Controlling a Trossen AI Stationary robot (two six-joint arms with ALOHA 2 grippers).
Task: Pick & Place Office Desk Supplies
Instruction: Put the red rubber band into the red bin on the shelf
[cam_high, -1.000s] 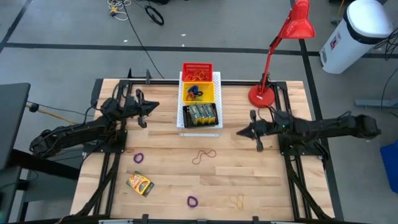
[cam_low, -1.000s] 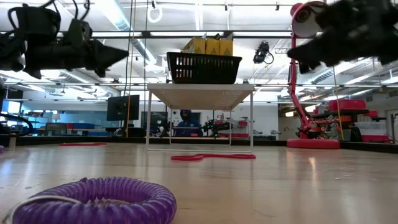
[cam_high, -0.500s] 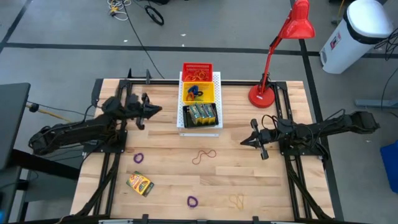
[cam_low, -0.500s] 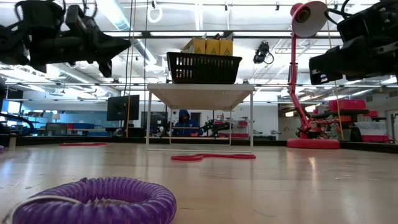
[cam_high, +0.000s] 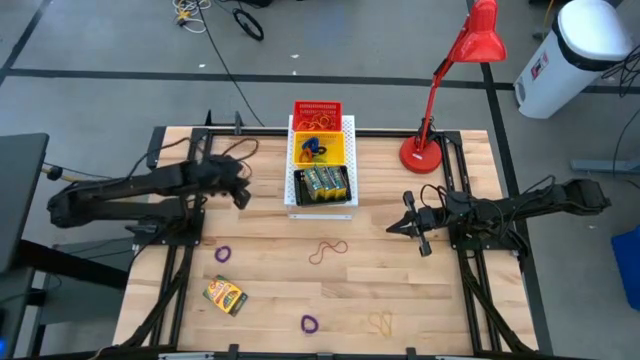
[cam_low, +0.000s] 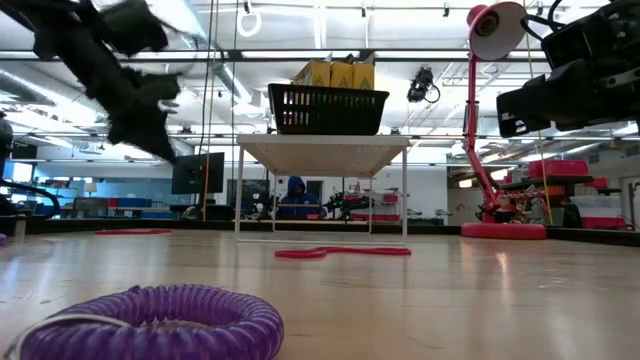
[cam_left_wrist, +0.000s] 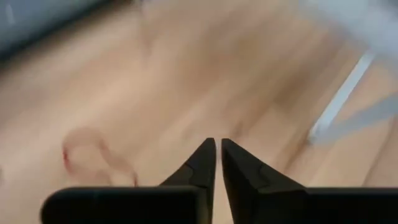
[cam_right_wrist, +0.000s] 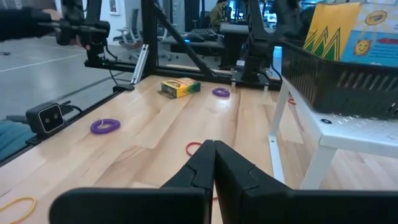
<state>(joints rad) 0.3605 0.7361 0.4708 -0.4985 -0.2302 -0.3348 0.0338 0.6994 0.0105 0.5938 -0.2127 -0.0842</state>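
On the wooden table lie a yellow-and-green crayon box (cam_high: 226, 295), two purple loops (cam_high: 222, 254) (cam_high: 309, 323), a reddish rubber band (cam_high: 327, 250) and a yellow rubber band (cam_high: 381, 322). More crayon boxes sit in the black bin (cam_high: 320, 185). My left gripper (cam_high: 242, 196) hangs above the table to the left of the bins and slants down. Its fingers (cam_left_wrist: 205, 163) are all but together with nothing between them. My right gripper (cam_high: 392, 228) is shut and empty. It points level toward the table's left, right of the rubber band (cam_right_wrist: 196, 148).
A white perforated stand (cam_high: 348, 127) at the far middle carries a red basket (cam_high: 317, 110), a yellow bin (cam_high: 318, 150) and the black bin. The red desk lamp (cam_high: 422, 152) stands at the far right. A person (cam_low: 296, 195) shows in the room behind.
My left gripper has tipped from level to slanting down and has swung a little toward the table's near edge, left of the bins. My right gripper has sunk and shifted toward the near edge, then kept still. Nothing on the table has moved.
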